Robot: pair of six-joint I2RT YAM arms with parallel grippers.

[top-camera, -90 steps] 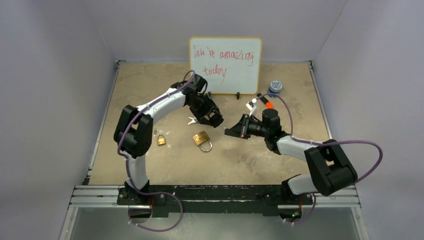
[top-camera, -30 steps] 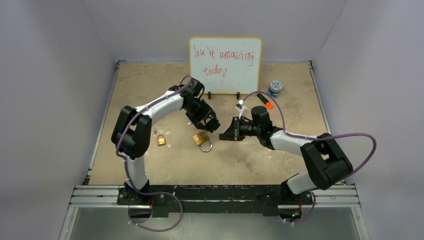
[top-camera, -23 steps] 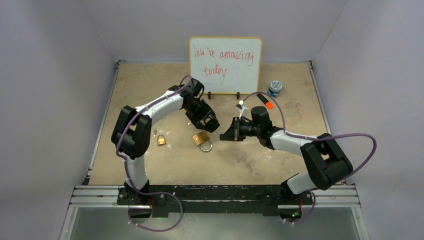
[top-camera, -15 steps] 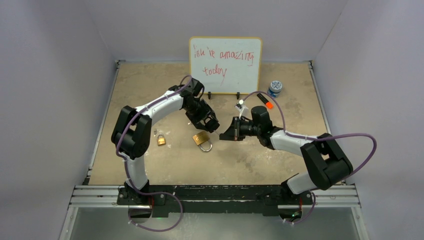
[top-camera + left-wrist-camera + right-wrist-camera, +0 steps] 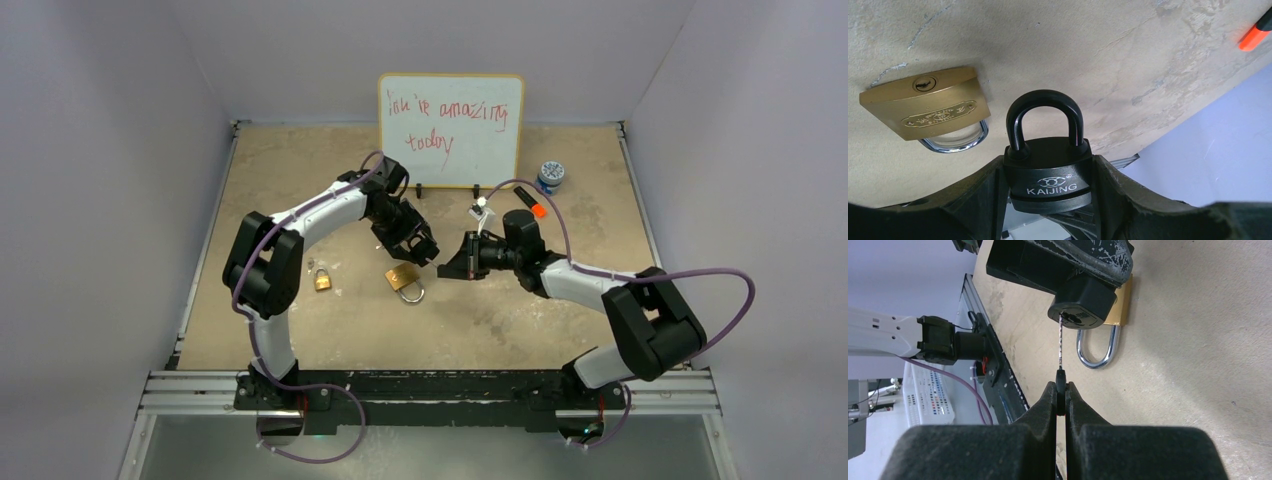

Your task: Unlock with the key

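Observation:
My left gripper (image 5: 1048, 172) is shut on a black KAIJING padlock (image 5: 1047, 165), shackle closed and pointing away, held above the table; it also shows in the top view (image 5: 424, 251). My right gripper (image 5: 1061, 390) is shut on the black head of a thin silver key (image 5: 1061, 342). The key's blade points at the black padlock's bottom face (image 5: 1080, 310) and its tip touches the keyhole there. In the top view my right gripper (image 5: 450, 268) faces the left gripper, close together mid-table.
A large brass padlock (image 5: 403, 279) with a silver shackle lies just under the grippers. A small brass padlock (image 5: 322, 279) lies to the left. A whiteboard (image 5: 450, 115), an orange marker (image 5: 531, 203) and a blue-white tub (image 5: 550, 175) stand at the back.
Over three seconds my right gripper has moved left with the key to meet the black padlock. My left gripper has shifted slightly toward the front. In the last half second there is almost no motion.

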